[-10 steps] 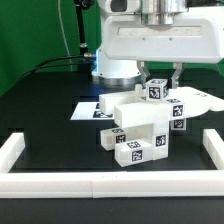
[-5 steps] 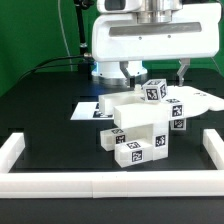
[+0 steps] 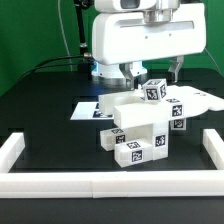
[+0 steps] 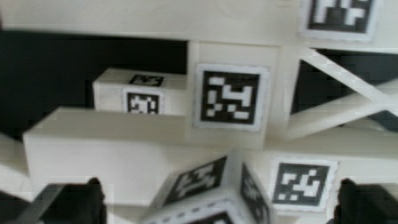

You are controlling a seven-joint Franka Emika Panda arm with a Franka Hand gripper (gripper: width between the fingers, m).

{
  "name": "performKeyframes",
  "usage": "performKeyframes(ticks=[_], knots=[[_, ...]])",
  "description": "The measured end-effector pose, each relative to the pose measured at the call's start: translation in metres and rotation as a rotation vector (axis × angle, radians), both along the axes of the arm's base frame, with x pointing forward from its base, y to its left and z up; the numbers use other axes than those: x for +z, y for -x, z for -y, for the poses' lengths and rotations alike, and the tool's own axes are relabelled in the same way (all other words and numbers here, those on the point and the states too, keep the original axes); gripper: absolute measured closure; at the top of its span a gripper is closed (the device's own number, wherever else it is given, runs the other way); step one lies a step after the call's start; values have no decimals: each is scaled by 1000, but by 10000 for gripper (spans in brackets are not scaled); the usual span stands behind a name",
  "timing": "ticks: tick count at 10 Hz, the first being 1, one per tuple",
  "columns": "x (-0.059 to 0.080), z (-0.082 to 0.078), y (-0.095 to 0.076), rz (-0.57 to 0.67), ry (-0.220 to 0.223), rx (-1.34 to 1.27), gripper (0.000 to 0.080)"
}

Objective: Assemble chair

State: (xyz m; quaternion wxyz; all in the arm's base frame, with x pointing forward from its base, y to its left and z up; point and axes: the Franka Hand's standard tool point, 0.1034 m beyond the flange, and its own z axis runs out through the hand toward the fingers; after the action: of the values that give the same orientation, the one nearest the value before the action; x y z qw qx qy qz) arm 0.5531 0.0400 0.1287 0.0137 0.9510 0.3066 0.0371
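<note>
1. White plastic chair (image 3: 140,128) pieces sat joined on the black table (image 3: 50,140), directly beneath the claw (image 3: 157,72).
2. The claw's fingers (image 4: 68,203) stood spread, gripping nothing, on either side of the topmost cube (image 3: 153,90).

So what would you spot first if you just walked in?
The chunky white chair pieces, stacked in the middle of the black table and dotted with black-and-white square tags. Right above hangs the robot's big white arm, its tool open and holding nothing.
</note>
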Motion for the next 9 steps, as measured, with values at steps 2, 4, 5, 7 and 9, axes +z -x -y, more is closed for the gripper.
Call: performKeyframes(ticks=[2, 4, 5, 7, 9], knots=[[-1, 1, -3, 3, 12, 112, 151], [-1, 2, -3, 3, 9, 80, 266], [-1, 2, -3, 3, 9, 80, 266], [-1, 1, -3, 4, -7, -77, 521], [-1, 1, -3, 4, -18, -201, 521]])
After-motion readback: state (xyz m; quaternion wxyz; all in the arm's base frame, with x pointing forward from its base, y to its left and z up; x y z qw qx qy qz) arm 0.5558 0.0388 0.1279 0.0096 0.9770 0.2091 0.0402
